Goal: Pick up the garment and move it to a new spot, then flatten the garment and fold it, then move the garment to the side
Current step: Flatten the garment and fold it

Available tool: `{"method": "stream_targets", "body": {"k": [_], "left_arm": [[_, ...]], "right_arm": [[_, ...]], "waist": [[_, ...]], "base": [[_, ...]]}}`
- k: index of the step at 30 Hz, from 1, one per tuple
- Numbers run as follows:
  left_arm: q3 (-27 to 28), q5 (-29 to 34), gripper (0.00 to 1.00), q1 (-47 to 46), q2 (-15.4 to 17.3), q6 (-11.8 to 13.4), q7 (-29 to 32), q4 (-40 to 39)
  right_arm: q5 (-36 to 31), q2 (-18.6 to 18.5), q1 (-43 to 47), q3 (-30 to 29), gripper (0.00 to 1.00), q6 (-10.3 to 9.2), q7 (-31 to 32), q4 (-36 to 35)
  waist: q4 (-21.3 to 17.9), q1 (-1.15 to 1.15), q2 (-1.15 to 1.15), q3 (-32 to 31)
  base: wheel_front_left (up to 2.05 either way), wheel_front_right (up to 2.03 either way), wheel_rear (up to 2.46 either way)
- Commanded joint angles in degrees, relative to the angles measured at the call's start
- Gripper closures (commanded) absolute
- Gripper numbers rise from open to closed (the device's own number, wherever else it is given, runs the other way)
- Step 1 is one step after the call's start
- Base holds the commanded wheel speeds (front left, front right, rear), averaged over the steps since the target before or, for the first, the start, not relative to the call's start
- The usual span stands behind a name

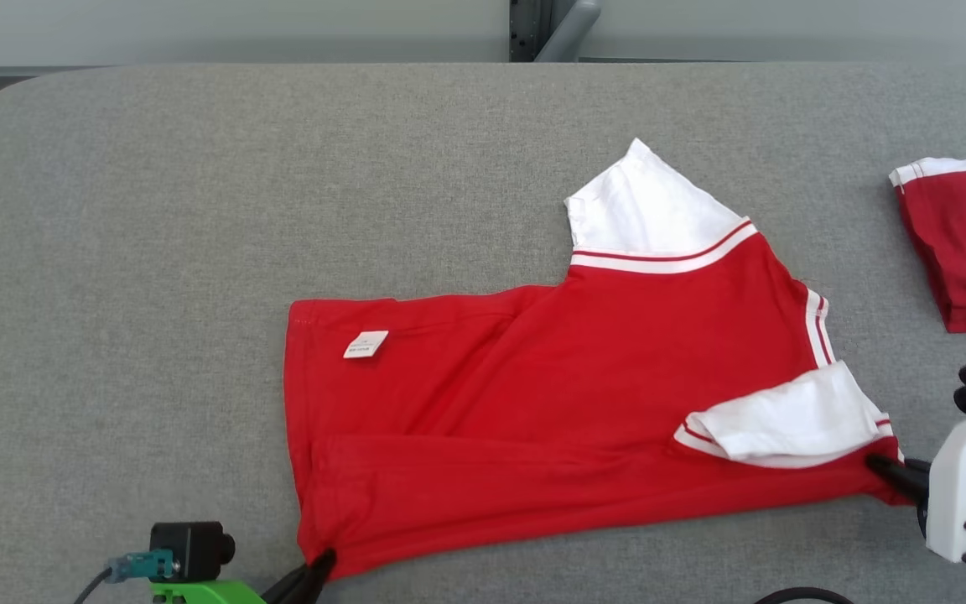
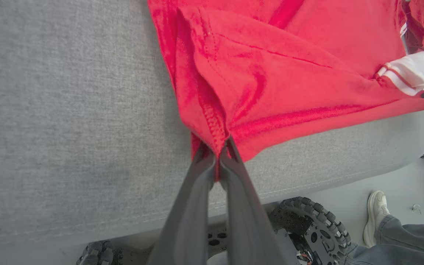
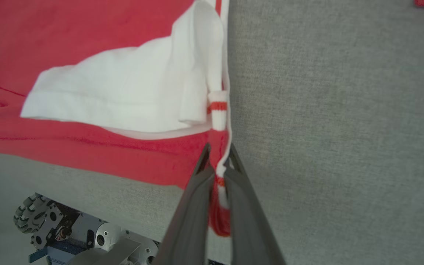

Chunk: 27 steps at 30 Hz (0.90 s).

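**Both claws pinch the near edge of the red shirt point(image 1: 533, 386)**

The shirt lies spread on the grey padded table point(image 1: 156, 210), toward its near, right part, with the hem to the left and the collar end to the right.

At the lower left, the left gripper point(image 1: 322, 560) has its two dark fingers pressed together on the near hem corner. In the left wrist view, red cloth is bunched between the tips. A small white label point(image 1: 366, 344) sits on the cloth near the far hem corner.

One white sleeve point(image 1: 651, 210) points up and away from the robot. The other white sleeve point(image 1: 785, 424) lies folded over the red body near the front edge.

At the right, the right gripper point(image 1: 877, 464) is clamped on the near corner at the collar end. In the right wrist view, red cloth with white ribbed trim is squeezed between its fingers.

A second red garment point(image 1: 965, 243) with a white band lies apart from the shirt at the far right edge.

In the left wrist view, a studded wheel point(image 2: 315, 221) and a person's white shoe point(image 2: 377, 209) are on the floor below the table.
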Motion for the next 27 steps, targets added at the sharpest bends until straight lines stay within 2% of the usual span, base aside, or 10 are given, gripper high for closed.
{"method": "stream_targets", "body": {"k": [1,2,3,4,5,6,14,16,20,27], "left_arm": [[-0.3,0.9,1.0,1.4,-0.8,0.4,-1.2,0.8],[-0.3,0.8,1.0,1.7,-1.3,0.5,-1.8,1.2],[0.0,0.7,1.0,1.8,-1.5,0.8,-2.5,1.5],[0.4,0.9,0.9,1.7,-1.7,0.9,-3.2,1.8],[0.6,1.2,0.61,1.5,-1.7,1.0,-3.7,2.1],[0.8,1.5,0.0,1.2,-1.4,1.0,-4.1,2.1],[4.0,4.6,0.0,-2.6,3.9,3.2,-3.9,-2.9],[4.4,4.8,0.0,-5.1,4.8,2.7,-2.8,-4.8],[4.4,3.4,0.0,-14.1,2.4,1.7,0.0,-2.8],[0.4,5.8,0.0,-30.3,-4.3,-1.8,2.6,11.7]], "right_arm": [[-1.6,0.7,2.5,-1.9,1.0,-0.09,-0.9,-0.5],[-3.0,1.0,3.4,-2.7,1.0,-0.09,-1.7,-0.8],[-4.5,1.4,3.8,-3.5,0.91,-0.09,-2.9,-1.2],[-5.9,2.0,4.2,-4.2,0.41,-0.1,-4.1,-1.2],[-6.7,2.8,4.6,-4.8,0.06,-0.1,-4.6,-1.1],[-7.6,3.4,4.6,-4.9,0.0,-0.09,-4.8,-1.5],[-11.4,2.6,-2.3,-7.7,0.0,-0.06,-3.1,-10.3],[-13.1,3.1,-6.4,-7.6,0.0,-0.06,-3.2,-12.7],[-17.9,6.0,-16.6,-6.1,0.0,-0.06,-4.0,-10.5],[-25.2,11.1,-33.5,0.0,0.0,-0.07,-5.8,2.8]], "waist": [[-0.3,0.0,0.0,1.1],[-0.4,0.0,0.0,1.4],[-0.4,0.0,0.0,1.8],[-0.5,0.0,0.0,2.1],[-0.5,0.0,0.0,2.3],[-0.5,0.0,0.0,2.5],[-0.1,0.0,0.0,5.6],[0.3,0.0,0.0,7.5],[2.5,0.0,0.0,12.2],[6.7,0.0,0.0,19.0]], "base": [[0.0,0.0,0.0],[0.0,0.0,0.0],[0.0,0.0,0.0],[0.0,0.0,0.0],[0.0,0.0,0.0],[0.0,0.0,0.0],[0.0,0.0,0.0],[0.0,0.0,0.0],[0.0,0.0,0.0],[0.0,0.0,0.0]]}}
